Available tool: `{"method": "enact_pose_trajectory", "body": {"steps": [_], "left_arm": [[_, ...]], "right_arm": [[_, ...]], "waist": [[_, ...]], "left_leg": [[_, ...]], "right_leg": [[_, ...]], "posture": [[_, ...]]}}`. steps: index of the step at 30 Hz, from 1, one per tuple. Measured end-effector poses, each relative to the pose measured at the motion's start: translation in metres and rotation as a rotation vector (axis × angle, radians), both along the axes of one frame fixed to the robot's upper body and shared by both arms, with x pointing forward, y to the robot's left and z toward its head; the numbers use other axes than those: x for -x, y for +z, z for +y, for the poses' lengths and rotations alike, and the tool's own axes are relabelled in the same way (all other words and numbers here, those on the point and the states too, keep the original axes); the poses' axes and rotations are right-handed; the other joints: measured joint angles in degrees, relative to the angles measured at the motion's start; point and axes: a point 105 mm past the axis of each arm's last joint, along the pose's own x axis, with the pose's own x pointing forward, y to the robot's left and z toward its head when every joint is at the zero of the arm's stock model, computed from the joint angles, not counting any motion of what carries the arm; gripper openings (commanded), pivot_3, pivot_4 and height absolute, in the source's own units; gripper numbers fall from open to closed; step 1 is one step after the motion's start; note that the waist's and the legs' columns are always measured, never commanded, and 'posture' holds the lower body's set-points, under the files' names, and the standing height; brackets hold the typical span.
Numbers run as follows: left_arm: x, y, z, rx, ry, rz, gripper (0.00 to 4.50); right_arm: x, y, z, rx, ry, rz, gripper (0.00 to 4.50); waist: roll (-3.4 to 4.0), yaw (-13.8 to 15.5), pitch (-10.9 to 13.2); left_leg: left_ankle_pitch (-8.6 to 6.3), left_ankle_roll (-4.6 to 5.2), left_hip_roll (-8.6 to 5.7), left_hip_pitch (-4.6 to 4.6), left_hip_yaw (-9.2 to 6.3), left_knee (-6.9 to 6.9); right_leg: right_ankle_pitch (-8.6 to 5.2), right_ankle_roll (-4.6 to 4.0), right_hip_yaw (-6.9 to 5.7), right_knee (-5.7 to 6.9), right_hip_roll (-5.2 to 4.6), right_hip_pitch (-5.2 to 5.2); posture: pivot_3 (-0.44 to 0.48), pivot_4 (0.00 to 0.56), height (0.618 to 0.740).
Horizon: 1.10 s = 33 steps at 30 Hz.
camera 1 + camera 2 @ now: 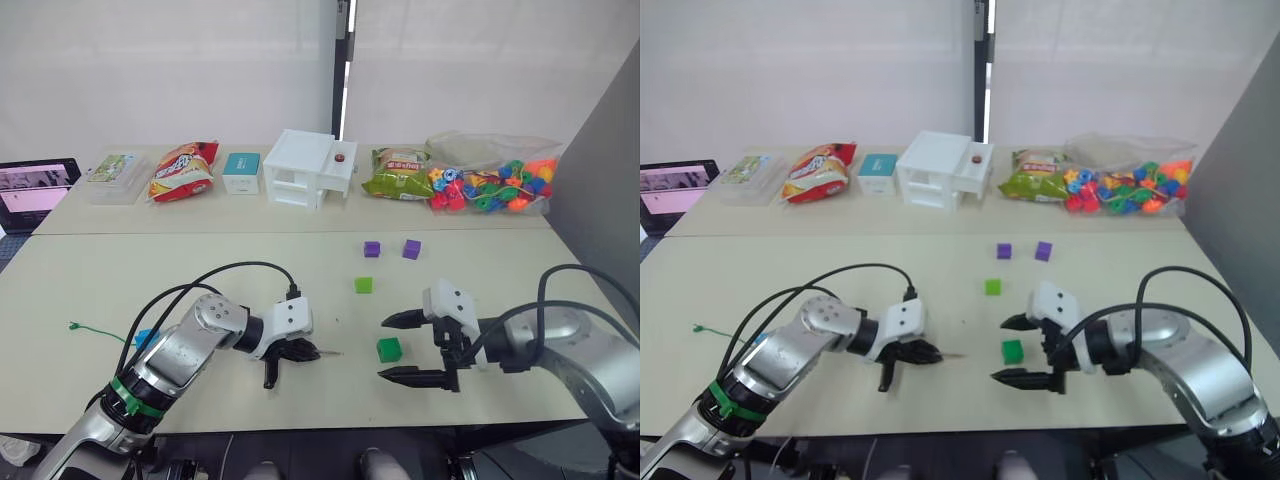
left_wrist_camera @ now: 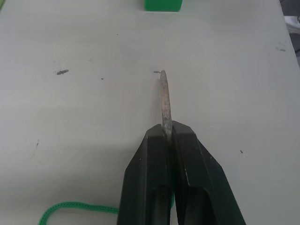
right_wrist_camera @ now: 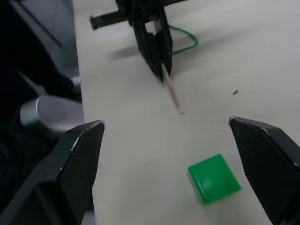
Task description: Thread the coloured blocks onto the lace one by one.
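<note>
My left gripper (image 1: 303, 352) is shut on the lace's grey needle tip (image 2: 164, 98), which points along the table toward the dark green block (image 1: 389, 349). The green cord (image 2: 70, 208) trails back under the arm, and its far end (image 1: 85, 327) lies at the left. My right gripper (image 1: 402, 348) is open, with one finger on each side of the dark green block (image 3: 213, 179) and neither touching it. A light green block (image 1: 363, 285) and two purple blocks (image 1: 372, 249) (image 1: 411, 249) lie farther back. The blue block (image 1: 148, 337) peeks out behind my left arm.
Along the back of the table stand a clear box (image 1: 115, 175), a red snack bag (image 1: 183, 170), a teal box (image 1: 241, 172), a white drawer unit (image 1: 308, 168), a green snack bag (image 1: 397, 173) and a clear bag of beads (image 1: 490, 180). A screen (image 1: 35, 190) sits at far left.
</note>
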Motion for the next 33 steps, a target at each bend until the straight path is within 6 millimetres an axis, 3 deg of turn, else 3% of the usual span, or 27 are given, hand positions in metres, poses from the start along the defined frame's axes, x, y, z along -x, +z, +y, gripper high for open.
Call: {"method": "enact_pose_trajectory", "body": {"steps": [8, 16, 17, 25, 30, 33], "left_arm": [[0.007, 0.002, -0.003, -0.001, -0.003, -0.005, 0.0], [0.008, 0.003, -0.004, 0.002, -0.005, -0.011, 0.0], [0.009, 0.003, -0.004, 0.003, -0.005, -0.01, 0.0], [0.01, 0.005, -0.006, 0.005, 0.008, 0.009, 0.0], [0.008, 0.009, -0.01, 0.005, 0.016, 0.009, 0.0], [0.006, 0.019, -0.022, 0.024, 0.009, -0.003, 0.0]], "right_arm": [[-0.035, -0.032, -0.021, 0.198, 0.118, -0.111, 4.46], [-0.04, -0.047, -0.017, 0.183, 0.16, -0.113, 4.46], [-0.041, -0.049, -0.017, 0.185, 0.159, -0.113, 3.93], [-0.043, -0.054, -0.011, 0.166, 0.167, -0.118, 1.26], [-0.042, -0.053, -0.008, 0.142, 0.135, -0.094, 1.2], [-0.031, -0.048, 0.012, 0.077, 0.13, -0.057, 1.2]], "waist": [[0.0, 0.15, 0.0], [0.0, 0.17, 0.0], [0.0, 0.17, 0.0], [0.0, 0.13, 0.0], [0.0, 0.15, 0.0], [0.0, 0.21, 0.0]], "left_leg": [[0.01, -0.01, 0.0, -0.29, 0.01, 0.09], [0.01, -0.01, -0.01, -0.29, -0.01, 0.08], [0.01, -0.01, -0.01, -0.28, -0.01, 0.08], [0.01, -0.02, -0.01, -0.25, -0.01, 0.09], [0.01, -0.02, -0.02, -0.26, -0.02, 0.12], [0.01, -0.02, -0.05, -0.25, -0.06, 0.18]], "right_leg": [[0.02, 0.01, 0.01, 0.08, -0.04, -0.32], [0.03, 0.0, 0.0, 0.12, -0.04, -0.32], [0.03, 0.0, 0.0, 0.12, -0.04, -0.32], [0.03, 0.0, 0.0, 0.15, -0.04, -0.3], [0.03, 0.0, 0.01, 0.26, -0.04, -0.32], [0.03, 0.0, 0.0, 0.5, -0.05, -0.35]], "posture": [[0.0, 0.15, 0.74], [0.0, 0.15, 0.74], [0.0, 0.15, 0.74], [0.0, 0.15, 0.74], [0.0, 0.15, 0.74], [0.0, 0.15, 0.74]]}}
